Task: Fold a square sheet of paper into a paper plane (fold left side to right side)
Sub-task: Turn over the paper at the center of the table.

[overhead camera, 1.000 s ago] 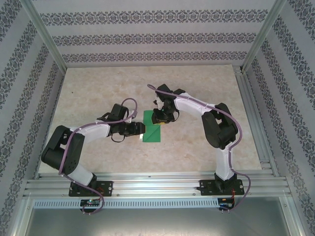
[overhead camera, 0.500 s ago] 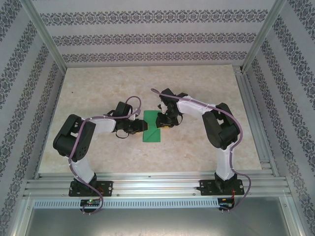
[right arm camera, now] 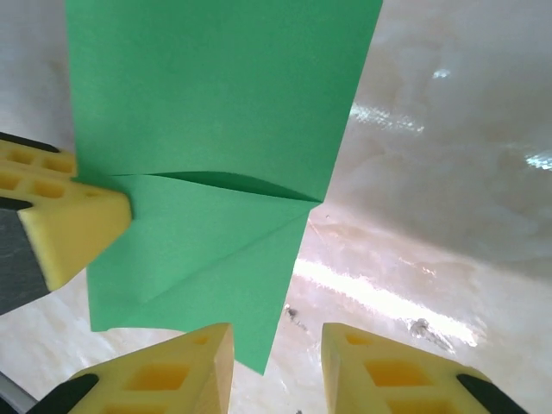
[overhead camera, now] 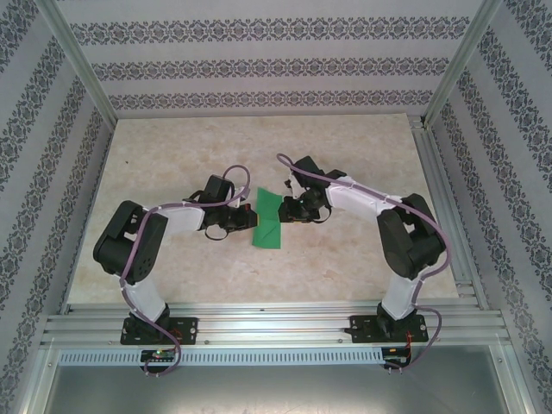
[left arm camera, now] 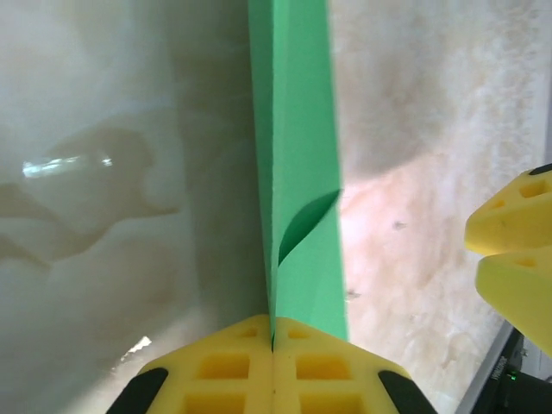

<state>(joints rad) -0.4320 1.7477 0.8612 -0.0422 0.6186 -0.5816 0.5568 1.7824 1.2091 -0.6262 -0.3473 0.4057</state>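
Observation:
The green sheet of paper lies mid-table, folded into an oblong with diagonal creased flaps. My left gripper is shut on its left edge. In the left wrist view the yellow fingertips pinch the paper, which stands on edge between them. My right gripper sits at the paper's right side, open. In the right wrist view its gripper has a corner of the paper reaching into the gap beside the left finger, not clamped. The left gripper's finger shows on the paper's far edge.
The table is pale marble-patterned, ringed by patterned walls and an aluminium frame. The right gripper's yellow fingers show at the edge of the left wrist view, close to the paper.
The left gripper has closed on the paper's left edge. The right gripper has shifted slightly to the right at the paper's edge, its elbow swinging outward.

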